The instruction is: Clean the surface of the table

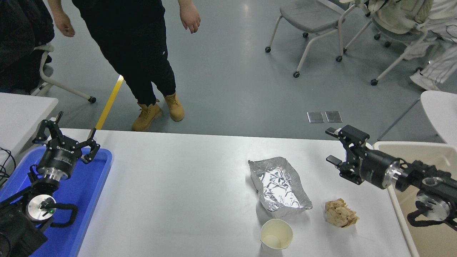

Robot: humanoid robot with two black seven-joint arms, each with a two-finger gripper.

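The table surface point(178, 192), a wide matte white top, fills the near half of the head view from the lower left to the lower right. Three loose items lie on its right part: one crumpled foil tray point(280, 187), open side up; one white paper cup point(276, 234), upright and empty-looking, just near of the foil tray; and one crumpled brown paper wad point(340, 213), right of the tray and apart from it. One blue plastic tray point(85, 192) sits at the table's left end, and one beige bin point(421, 153) stands off its right edge. The left gripper point(69, 134) hangs above the far end of the blue tray, its fingers spread wide and holding nothing. The right gripper point(331, 145) enters from the right edge, pointing left above the table's far right part, far of the paper wad and right of the foil tray; its two fingers stand apart with nothing between them. Nothing lies between this gripper and the three items. Beyond the far edge, one person in black clothes and tan boots point(159, 110) stands on the grey floor, both hands point(189, 19) hanging loose. Two wheeled chairs point(310, 18) stand at the far right, and two smaller white tabletops show, one at the left edge point(21, 107) and one at the right point(441, 110).
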